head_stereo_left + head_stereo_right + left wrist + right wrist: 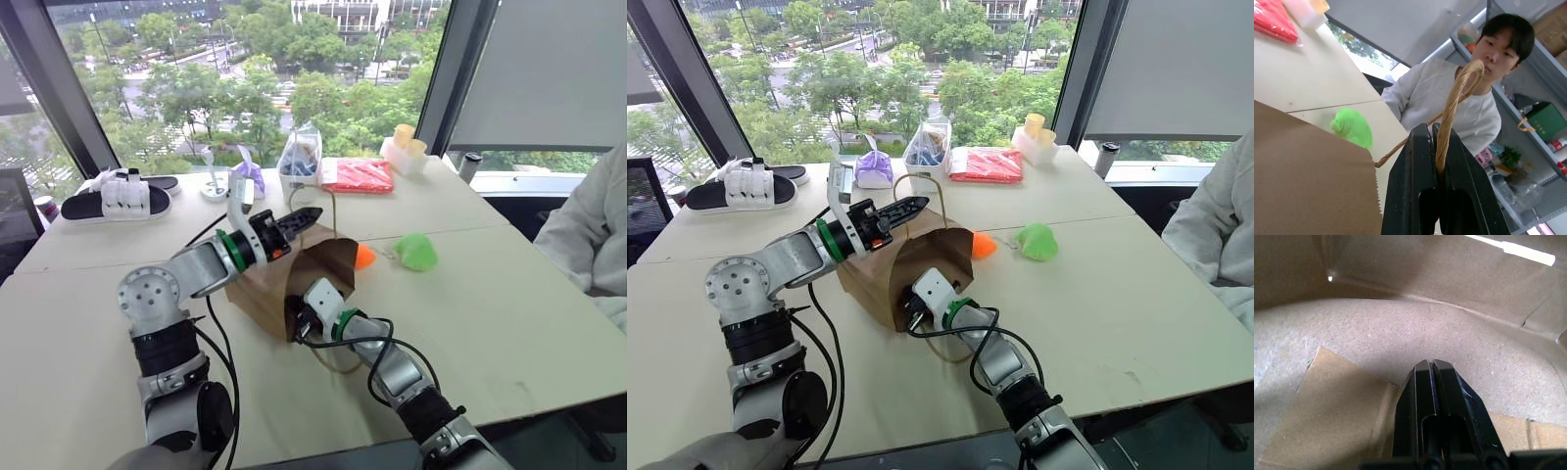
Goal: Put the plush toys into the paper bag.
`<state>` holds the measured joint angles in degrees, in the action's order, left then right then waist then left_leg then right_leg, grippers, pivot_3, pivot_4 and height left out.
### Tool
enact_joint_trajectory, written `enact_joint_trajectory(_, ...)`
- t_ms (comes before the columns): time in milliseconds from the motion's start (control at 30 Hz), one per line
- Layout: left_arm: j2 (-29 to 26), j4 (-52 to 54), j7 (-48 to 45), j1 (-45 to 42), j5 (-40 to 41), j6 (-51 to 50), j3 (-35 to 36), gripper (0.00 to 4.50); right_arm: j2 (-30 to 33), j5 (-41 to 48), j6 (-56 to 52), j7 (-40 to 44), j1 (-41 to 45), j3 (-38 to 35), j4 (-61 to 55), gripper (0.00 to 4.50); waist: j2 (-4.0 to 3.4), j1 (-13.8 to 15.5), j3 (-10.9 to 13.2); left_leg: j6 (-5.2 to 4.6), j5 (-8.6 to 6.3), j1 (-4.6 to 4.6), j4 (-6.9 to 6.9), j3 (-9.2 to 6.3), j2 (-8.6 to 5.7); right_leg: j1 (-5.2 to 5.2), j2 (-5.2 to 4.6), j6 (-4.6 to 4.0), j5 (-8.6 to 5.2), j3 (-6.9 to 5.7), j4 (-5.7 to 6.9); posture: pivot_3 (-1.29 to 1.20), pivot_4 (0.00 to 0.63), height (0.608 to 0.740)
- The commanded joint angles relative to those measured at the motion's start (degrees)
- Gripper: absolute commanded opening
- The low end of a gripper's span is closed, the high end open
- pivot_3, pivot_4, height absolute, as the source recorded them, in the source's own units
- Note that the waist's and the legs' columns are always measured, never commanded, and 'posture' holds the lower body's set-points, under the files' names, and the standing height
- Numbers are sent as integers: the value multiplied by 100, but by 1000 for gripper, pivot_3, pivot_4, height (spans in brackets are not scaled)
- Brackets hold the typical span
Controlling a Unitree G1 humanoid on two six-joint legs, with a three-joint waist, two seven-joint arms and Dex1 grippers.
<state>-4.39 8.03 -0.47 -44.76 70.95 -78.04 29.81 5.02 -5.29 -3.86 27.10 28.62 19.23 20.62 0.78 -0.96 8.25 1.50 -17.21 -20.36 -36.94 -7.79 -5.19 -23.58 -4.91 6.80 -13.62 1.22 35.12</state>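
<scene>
The brown paper bag [279, 279] lies on the table's middle with its mouth toward me. My left gripper [312, 215] hovers over it, shut on a twisted paper handle [1454, 103] that loops up between its fingers. My right gripper [1432, 363] is shut, reaches inside the bag's mouth and has nothing between its fingers. The orange plush toy [363, 257] peeks out from behind the bag's far right side. The light green plush toy [418, 252] lies on the table a little further right, apart from the bag.
Along the window edge stand black-and-white slippers [118, 194], a purple pouch [249, 176], a clear plastic bag [300, 162], a red packet [358, 174] and yellow-topped containers [405, 149]. A person in a light top [588, 235] sits at the right.
</scene>
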Motion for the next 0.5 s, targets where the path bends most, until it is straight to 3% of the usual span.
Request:
enact_joint_trajectory(33,-137,227,228,43,448,215,-43,86,-74,153,-56,77,-1,-128,-148,0,0,1,0,0,0,-1,0,0,0,0,1,0,0,0,0,0,150,740)
enact_joint_trajectory(167,-257,234,364,169,644,359,-204,86,-91,152,486,-340,-76,-408,-450,0,0,20,0,0,0,0,-1,0,-1,1,0,0,0,0,0,0,150,740)
enact_joint_trajectory(267,-371,232,408,262,733,470,-356,86,87,461,662,-310,-672,-700,-1734,0,1,40,0,1,0,-4,-1,-3,-4,-1,-2,0,0,1,-1,0,150,740)
enact_joint_trajectory(400,-605,171,448,357,965,575,-484,86,443,978,-193,-68,-1661,-796,-3822,0,2,37,-1,6,-5,-4,1,-4,-5,0,-2,0,0,1,-2,0,150,740)
enact_joint_trajectory(500,-834,97,461,426,1128,617,-564,86,418,1884,-1379,-424,-1856,-1440,-4997,0,1,22,-1,6,-5,-1,2,-3,0,-1,5,0,-1,3,-3,0,150,740)
